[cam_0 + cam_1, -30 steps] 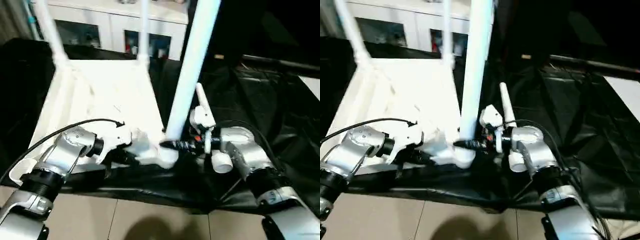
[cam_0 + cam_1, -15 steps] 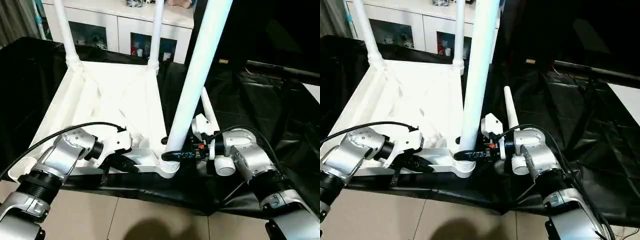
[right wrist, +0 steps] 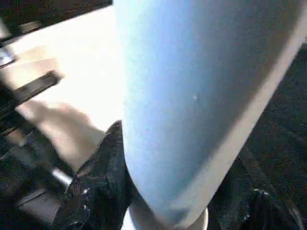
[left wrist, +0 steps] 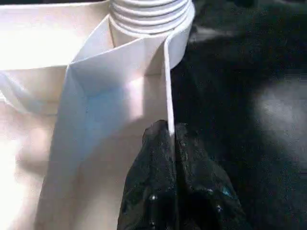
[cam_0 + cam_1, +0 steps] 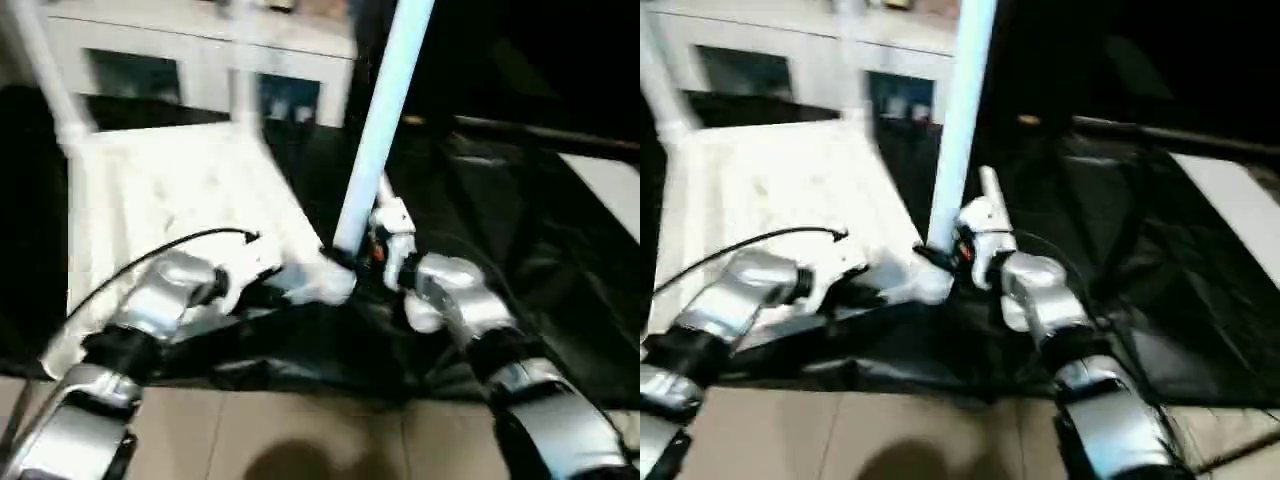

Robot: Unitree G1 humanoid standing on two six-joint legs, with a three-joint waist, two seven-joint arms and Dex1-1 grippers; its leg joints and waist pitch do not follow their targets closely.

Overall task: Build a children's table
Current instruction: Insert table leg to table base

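While the right gripper [image 5: 345, 262] clasps the base of the near tube leg [image 5: 378, 120], one black finger [image 3: 96, 184] showing on each side of the tube, the chief risk, as I judge it, is the thread crossing. That leg leans toward one o'clock as it rises from the corner socket [image 4: 151, 17], and a twist given off-axis could jam it or let the pads slip round the smooth plastic. The left gripper [image 4: 170, 136] is pinched onto a thin upright rib [image 4: 167, 81] of the table top [image 5: 170, 195], just short of that socket. If this hold slides, the top may swing on the black sheet [image 5: 520, 230] and spoil the alignment.

Counting outward: two grippers; one upturned table top, at ten o'clock from the near corner; three standing legs visible, the near one plus two far ones [image 5: 35, 65] and [image 5: 243, 80] at the far corners. Beyond stands one white cabinet [image 5: 200, 70].
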